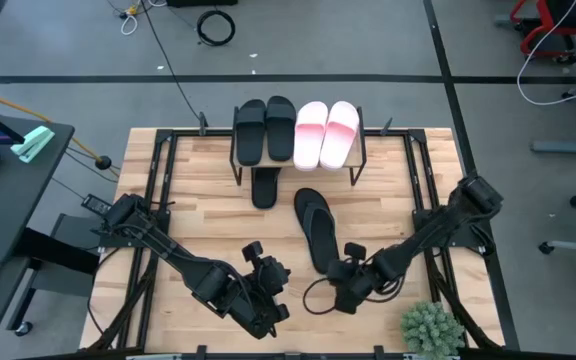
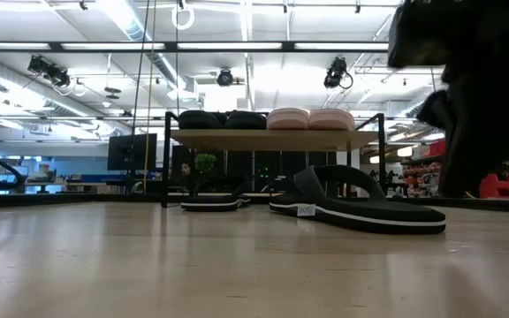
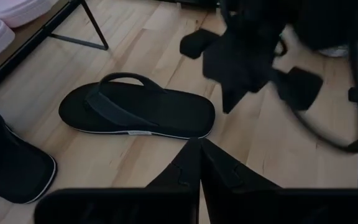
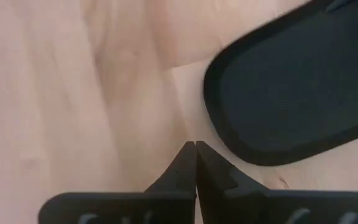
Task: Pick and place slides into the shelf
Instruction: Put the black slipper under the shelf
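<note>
The shelf (image 1: pixel 298 150) stands at the table's far middle. Two black slides (image 1: pixel 265 130) and two pink slides (image 1: pixel 326 133) lie on its top board. A third black slide (image 1: pixel 265 187) lies on the table, partly under the shelf. A black sandal (image 1: pixel 315 228) lies sole-down on the table in front of the shelf; it also shows in the left wrist view (image 3: pixel 138 112). My left gripper (image 1: pixel 273 270) is shut and empty, near and left of the sandal's heel. My right gripper (image 1: pixel 336 272) is shut and empty, just beside the heel (image 4: pixel 291 93), without touching it.
A small green plant (image 1: pixel 430 328) stands at the table's near right corner. A black cable loop (image 1: pixel 313 295) lies by my right gripper. Black frame rails (image 1: pixel 158 180) run along the table's left and right sides. Bare wood (image 1: pixel 208 215) lies left of the sandal.
</note>
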Controlling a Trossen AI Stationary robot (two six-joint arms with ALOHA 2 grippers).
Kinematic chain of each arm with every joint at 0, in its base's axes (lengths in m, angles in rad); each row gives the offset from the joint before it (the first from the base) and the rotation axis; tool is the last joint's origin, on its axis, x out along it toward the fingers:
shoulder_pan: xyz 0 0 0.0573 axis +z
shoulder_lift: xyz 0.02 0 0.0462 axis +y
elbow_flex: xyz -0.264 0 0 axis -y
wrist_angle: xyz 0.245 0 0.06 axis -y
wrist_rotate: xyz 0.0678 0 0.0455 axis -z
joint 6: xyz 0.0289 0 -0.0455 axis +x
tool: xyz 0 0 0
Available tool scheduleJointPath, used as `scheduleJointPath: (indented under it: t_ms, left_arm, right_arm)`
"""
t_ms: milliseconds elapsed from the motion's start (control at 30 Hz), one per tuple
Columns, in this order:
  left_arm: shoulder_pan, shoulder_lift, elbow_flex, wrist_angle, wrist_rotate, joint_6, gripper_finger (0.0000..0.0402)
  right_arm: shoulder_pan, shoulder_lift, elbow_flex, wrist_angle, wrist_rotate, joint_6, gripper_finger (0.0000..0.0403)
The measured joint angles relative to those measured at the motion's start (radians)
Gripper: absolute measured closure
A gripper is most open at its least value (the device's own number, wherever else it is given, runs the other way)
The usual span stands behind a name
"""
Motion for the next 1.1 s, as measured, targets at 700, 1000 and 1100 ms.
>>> scheduleJointPath:
  t_ms: [700,1000,1100]
  left_arm:
    - [0.015,0.0,0.0,-0.004,0.0,0.043,0.0396]
    - [0.017,0.0,0.0,-0.005,0.0,0.053,0.0394]
    - [0.021,0.0,0.0,-0.005,0.0,0.061,0.0397]
  right_arm:
    - [-0.146,0.034,0.0,0.026,0.005,-0.095,0.0402]
    - [-0.283,0.098,0.007,0.041,-0.006,-0.255,0.0403]
    - [-0.33,0.085,0.004,0.068,0.024,-0.291,0.0403]
